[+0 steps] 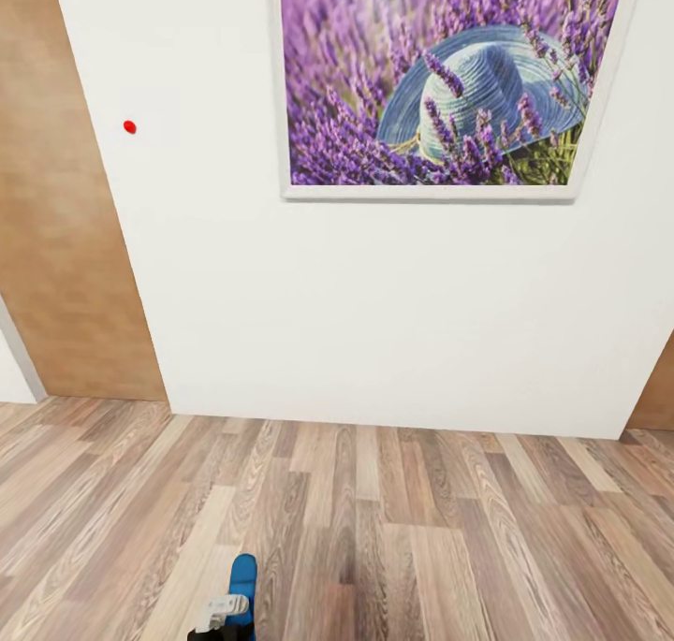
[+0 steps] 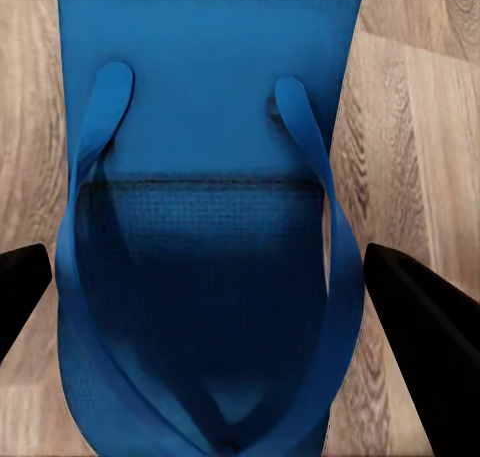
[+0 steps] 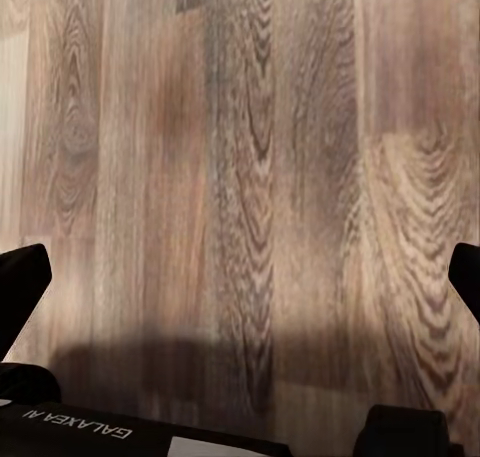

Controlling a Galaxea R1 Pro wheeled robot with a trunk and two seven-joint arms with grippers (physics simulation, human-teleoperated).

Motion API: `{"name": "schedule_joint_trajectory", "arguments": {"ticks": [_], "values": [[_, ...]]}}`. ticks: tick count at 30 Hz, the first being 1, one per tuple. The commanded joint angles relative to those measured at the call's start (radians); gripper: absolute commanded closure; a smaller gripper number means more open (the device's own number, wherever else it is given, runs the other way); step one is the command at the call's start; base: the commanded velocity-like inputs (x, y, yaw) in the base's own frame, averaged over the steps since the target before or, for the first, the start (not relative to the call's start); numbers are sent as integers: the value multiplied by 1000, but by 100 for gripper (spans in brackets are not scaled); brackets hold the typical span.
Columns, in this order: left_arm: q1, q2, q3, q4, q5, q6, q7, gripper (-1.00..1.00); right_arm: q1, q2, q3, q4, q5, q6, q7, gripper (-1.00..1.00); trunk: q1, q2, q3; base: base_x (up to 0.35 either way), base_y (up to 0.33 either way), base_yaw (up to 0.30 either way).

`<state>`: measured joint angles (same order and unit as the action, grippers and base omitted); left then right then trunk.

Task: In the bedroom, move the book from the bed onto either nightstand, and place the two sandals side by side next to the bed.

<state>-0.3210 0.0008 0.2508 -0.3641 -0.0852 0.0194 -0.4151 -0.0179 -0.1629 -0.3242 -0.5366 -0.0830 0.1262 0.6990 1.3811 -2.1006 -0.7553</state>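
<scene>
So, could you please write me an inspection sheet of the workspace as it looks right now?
Surface: brown wood-plank floor, bare around the arms.
Job's things: one blue sandal between the fingers of the left gripper, strap side facing the camera.
Clutter: nothing seen.
Grippers: left gripper closed on the sandal, whose tip shows low in the head view; right gripper open, holding nothing, over the floor.
Cables: nothing seen.
Surroundings: white wall, framed lavender-and-hat picture, small red dot, wooden panel at left.
</scene>
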Motion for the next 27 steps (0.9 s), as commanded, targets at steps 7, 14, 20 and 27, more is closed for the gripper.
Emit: {"name": "schedule_joint_trajectory", "arguments": {"ticks": [7,14,20,27], "values": [[-1,-1,8,-1,-8,2,-8,100,-1,0,-3,0,-9,10,5,-100,0,0,-1,326,0,0],[-1,-1,8,-1,-8,2,-8,100,-1,1,-1,0,-8,10,5,-100,0,0,-1,327,0,0],[0,-1,8,-1,-8,2,-8,100,-1,0,-2,0,-9,10,5,-100,0,0,-1,327,0,0],[0,-1,8,-1,-8,2,-8,100,-1,0,-3,0,-9,10,5,-100,0,0,-1,327,0,0]]}}
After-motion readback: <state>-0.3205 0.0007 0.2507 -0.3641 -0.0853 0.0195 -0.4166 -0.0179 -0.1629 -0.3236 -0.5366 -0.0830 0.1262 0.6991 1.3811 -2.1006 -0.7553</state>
